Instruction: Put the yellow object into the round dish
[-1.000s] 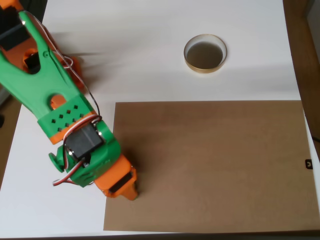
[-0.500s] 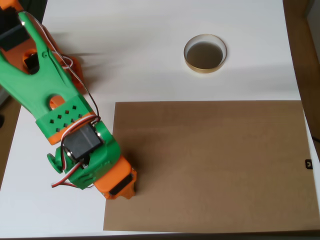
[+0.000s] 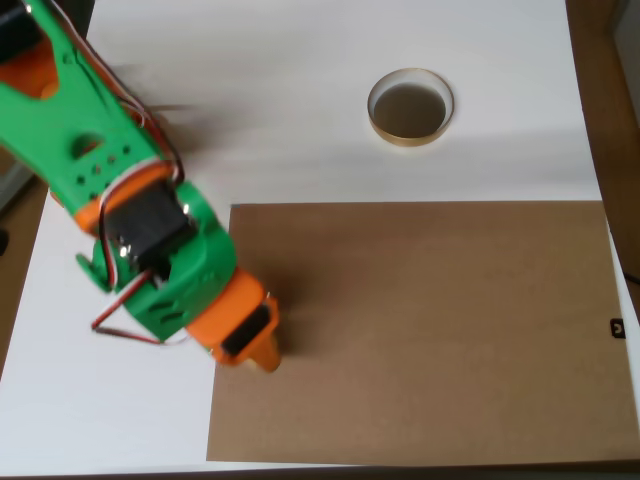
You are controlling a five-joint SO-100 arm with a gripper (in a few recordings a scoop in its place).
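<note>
Now the green and orange arm (image 3: pixel 120 215) has pulled up and back a little since a moment ago — its orange tool (image 3: pixel 255 350) sits a bit higher on the left edge of the brown mat (image 3: pixel 420 330) on the white bench (image 3: pixel 280 120). The round dish (image 3: pixel 410 107) waits far off at the top, with nothing in it. I cannot tell if the tool is clenched or released, and the yellow object may be hidden under it — so maybe the lift has begun.

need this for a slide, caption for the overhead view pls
Green-and-orange arm reaching down at the left edge of a brown board, the round dish empty on the white table beyond.
</note>
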